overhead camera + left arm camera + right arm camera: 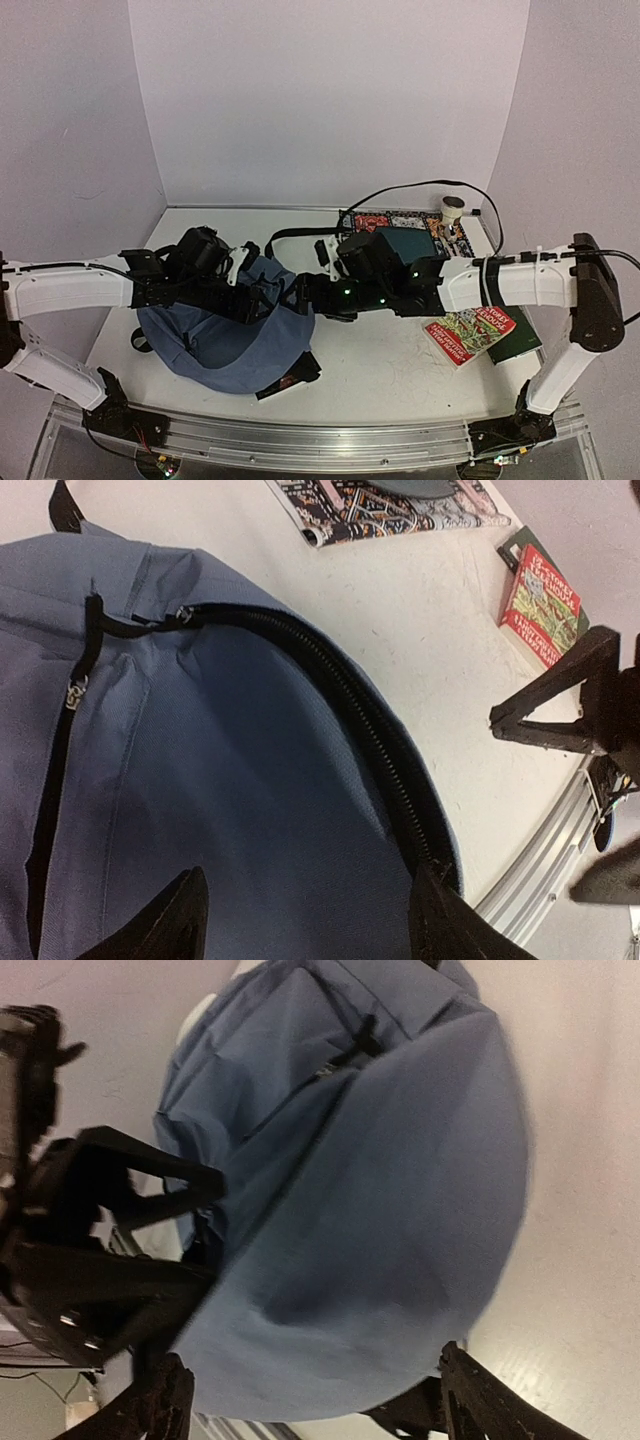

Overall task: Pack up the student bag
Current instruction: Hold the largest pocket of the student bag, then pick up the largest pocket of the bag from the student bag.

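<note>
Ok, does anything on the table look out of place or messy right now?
Nothing spilled or damaged. The student bag lies slumped flat with one black strap sticking out toward the near edge, and the red book sits crooked across the green book on the right.

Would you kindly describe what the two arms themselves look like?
Both the left arm and right arm have white links, black joints and black angular jaws. Small green lights glow on the right wrist, and white zip ties band its forearm.

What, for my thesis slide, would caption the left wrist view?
Open left gripper above a large slate-blue fabric backpack, black zipper curving across; red paperback book on the white table.
</note>
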Robot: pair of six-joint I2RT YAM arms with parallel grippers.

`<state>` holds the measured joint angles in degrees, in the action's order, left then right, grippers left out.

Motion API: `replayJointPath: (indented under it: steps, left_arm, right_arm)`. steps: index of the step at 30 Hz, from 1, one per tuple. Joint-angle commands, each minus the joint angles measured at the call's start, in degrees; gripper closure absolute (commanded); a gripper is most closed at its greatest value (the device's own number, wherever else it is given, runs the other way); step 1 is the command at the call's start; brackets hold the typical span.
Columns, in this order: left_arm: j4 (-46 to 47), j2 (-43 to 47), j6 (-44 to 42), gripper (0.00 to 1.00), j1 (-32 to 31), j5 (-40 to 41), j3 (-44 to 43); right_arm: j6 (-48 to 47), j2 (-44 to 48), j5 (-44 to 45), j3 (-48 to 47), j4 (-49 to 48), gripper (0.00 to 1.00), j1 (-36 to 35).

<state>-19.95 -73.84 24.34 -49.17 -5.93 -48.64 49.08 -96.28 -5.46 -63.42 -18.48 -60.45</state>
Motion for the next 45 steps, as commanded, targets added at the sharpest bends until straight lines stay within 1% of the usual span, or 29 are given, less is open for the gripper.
replayJointPath:
  steps: [1,6,9,12,14,15,17,19,23,25,28,30,33,35,37,40,45]
  left_arm:
    - [-0.30,-2.58,0.26,0.30,0.27,-4.82,-2.80]
    - [0.47,-4.03,0.99,0.29,0.30,-7.80,-2.61]
    - [0.97,-3.49,1.26,0.28,0.13,-8.25,-2.31]
    - [1.20,-3.37,1.48,0.27,0.07,-8.30,-2.11]
    - [1.23,-3.35,1.59,0.27,0.04,-8.22,-2.03]
    - [1.29,-3.31,1.73,0.27,0.05,-7.97,-1.96]
    - [1.26,-2.98,2.03,0.27,0.03,-7.21,-1.74]
    - [1.33,-2.90,2.42,0.27,0.02,-6.66,-1.57]
    - [1.46,-3.44,3.06,0.27,0.04,-6.66,-1.87]
    - [1.76,-3.81,3.63,0.27,0.04,-6.57,-2.14]
    - [2.53,-4.27,5.18,0.27,0.03,-6.18,-2.48]
    - [3.38,-4.76,7.08,0.27,0.03,-5.46,-2.88]
    - [4.80,-5.55,10.24,0.27,0.04,-3.84,-3.53]
    - [5.70,-5.87,12.23,0.27,0.17,-2.38,-3.93]
    - [6.90,-6.23,14.78,0.26,0.41,-1.40,-4.14]
    - [8.43,-7.07,17.70,0.26,0.97,-0.64,-4.41]
    - [9.35,-10.48,18.68,0.26,1.35,-1.09,-6.23]
  right_arm:
    - [4.76,-3.10,-0.59,-4.59,0.53,0.07,-0.22]
    - [8.25,-6.98,0.07,-7.15,2.77,0.08,-0.25]
    - [9.00,-9.22,-0.15,-8.43,3.98,0.12,-0.22]
    - [8.73,-11.14,-0.43,-10.29,6.15,0.19,-0.24]
    - [8.51,-11.37,0.20,-10.39,7.92,0.28,-0.22]
    - [8.51,-11.08,0.45,-9.91,8.24,0.33,-0.23]
    - [8.47,-10.07,0.86,-8.27,8.24,0.43,-0.23]
    - [7.41,-9.02,0.82,-6.85,7.12,0.55,-0.27]
    - [6.56,-6.52,-0.25,-1.98,-0.01,0.80,-0.23]
    - [6.38,-6.15,-1.17,-0.07,-3.80,0.88,-0.26]
    - [5.79,-6.34,-4.65,2.59,-11.50,0.87,-0.25]
    - [6.00,-6.70,-7.15,4.81,-18.49,0.87,-0.22]
    - [6.72,-7.24,-8.71,7.54,-27.18,0.93,-0.23]
    - [6.94,-7.72,-9.04,8.62,-30.52,0.98,-0.23]
    - [6.74,-8.20,-9.64,8.81,-32.87,0.99,-0.22]
    - [5.92,-8.85,-10.30,8.28,-33.72,1.00,-0.20]
    - [5.36,-9.56,-10.24,8.05,-33.73,1.00,-0.21]
